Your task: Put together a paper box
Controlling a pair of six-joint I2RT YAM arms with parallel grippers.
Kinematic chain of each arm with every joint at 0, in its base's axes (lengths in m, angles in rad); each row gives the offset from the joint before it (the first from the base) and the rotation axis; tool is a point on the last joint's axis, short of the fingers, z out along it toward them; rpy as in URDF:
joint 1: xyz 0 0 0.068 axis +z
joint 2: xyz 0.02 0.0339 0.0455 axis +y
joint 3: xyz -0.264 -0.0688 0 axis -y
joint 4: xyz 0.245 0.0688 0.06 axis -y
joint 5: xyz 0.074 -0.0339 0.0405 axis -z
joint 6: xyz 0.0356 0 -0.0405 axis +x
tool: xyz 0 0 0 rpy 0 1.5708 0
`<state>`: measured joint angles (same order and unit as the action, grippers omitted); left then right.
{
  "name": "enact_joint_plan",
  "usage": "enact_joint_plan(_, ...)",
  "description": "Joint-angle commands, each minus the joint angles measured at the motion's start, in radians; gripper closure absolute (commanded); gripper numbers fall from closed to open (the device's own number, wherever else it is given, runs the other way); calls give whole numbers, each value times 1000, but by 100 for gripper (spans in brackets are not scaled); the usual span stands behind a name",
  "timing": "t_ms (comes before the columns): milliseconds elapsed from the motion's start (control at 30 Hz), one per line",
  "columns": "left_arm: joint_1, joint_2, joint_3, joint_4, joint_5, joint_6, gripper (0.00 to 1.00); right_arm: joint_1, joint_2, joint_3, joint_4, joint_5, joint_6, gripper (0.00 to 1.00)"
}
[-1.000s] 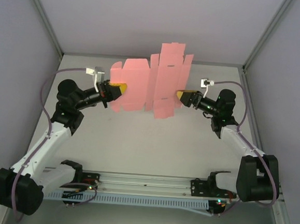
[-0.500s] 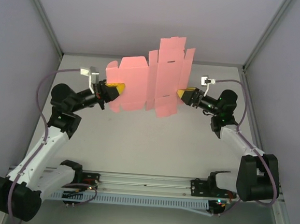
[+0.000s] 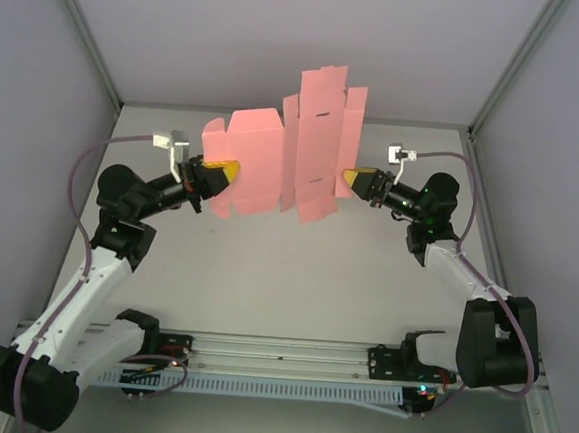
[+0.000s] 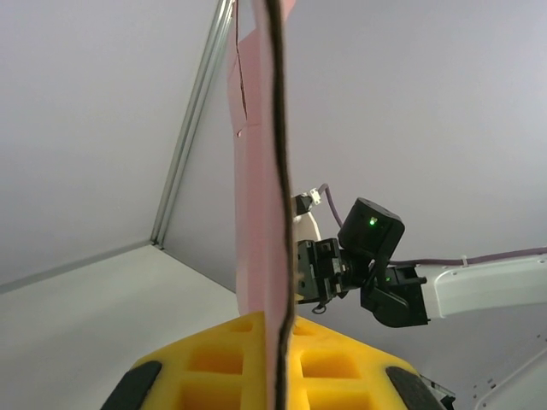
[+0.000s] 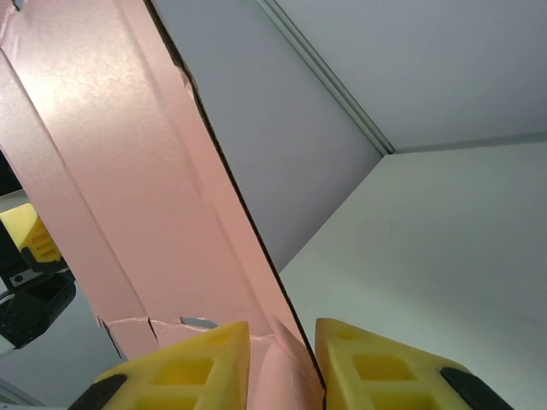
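The paper box (image 3: 273,165) is a flat pale pink die-cut sheet held upright in the air between both arms, with its flaps spread. My left gripper (image 3: 228,172) is shut on the sheet's left edge; in the left wrist view the card (image 4: 256,213) runs edge-on between the yellow pads (image 4: 320,354), pinched at the left gripper (image 4: 282,320). My right gripper (image 3: 351,177) is at the sheet's right edge. In the right wrist view the card (image 5: 128,171) and a small bent flap sit inside the right gripper (image 5: 282,329), whose fingers still stand apart around them.
The grey table (image 3: 285,276) lies below the raised sheet, enclosed by pale walls with metal corner posts (image 3: 83,30). A rail with the arm bases (image 3: 278,361) runs along the near edge. The right arm's wrist (image 4: 376,256) shows beyond the card in the left wrist view.
My right gripper's jaws have narrowed around the sheet's right edge. The sheet's right half has risen and turned slightly. The left arm shifted a little left early on, still gripping.
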<state>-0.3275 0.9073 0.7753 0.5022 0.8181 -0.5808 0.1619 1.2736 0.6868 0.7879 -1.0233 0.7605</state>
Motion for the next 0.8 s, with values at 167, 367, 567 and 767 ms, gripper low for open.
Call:
enact_joint_plan(167,-5,-11,-30,12,-4,-8,100,20,-25,72,31,-29,-44,73)
enact_joint_plan(367,-5,-13,-34,3,-21,-8,100,30,-18,100,-36,-12,-94,83)
enact_joint_plan(567,-6,-13,-35,-97,-120,21,100,49,-83,133,-395,158,-287,94)
enact_joint_plan(767,-6,-24,-79,-436,-408,91,24,153,-83,210,-887,373,-649,97)
